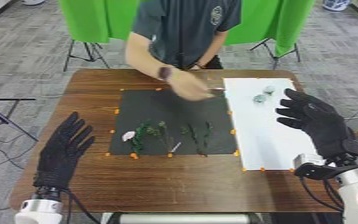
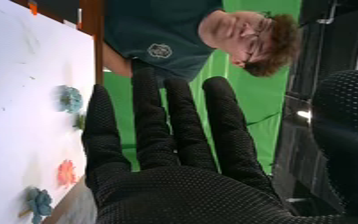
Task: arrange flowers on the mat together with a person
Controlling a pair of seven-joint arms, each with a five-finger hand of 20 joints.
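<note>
In the head view my right hand (image 1: 313, 119) is open above the right side of the white sheet (image 1: 278, 142), and my left hand (image 1: 62, 150) rests open left of the dark mat (image 1: 162, 107). Green stems (image 1: 138, 137) and a pale pink flower (image 1: 128, 135) lie on the mat's near half. A person's blurred hand (image 1: 189, 87) is over its far right corner; whether it holds anything I cannot tell. Two pale blue-green flowers (image 1: 260, 98) are on the sheet. The right wrist view has my right hand (image 2: 189, 192) with straight fingers, beside a blue-green flower (image 2: 71, 99) and a coral flower (image 2: 66, 172).
Orange tape pieces (image 1: 135, 156) mark the edges of mat and sheet. The brown table (image 1: 175, 185) extends toward me from both. The person sits at its far side, with a green cloth (image 1: 91, 22) behind.
</note>
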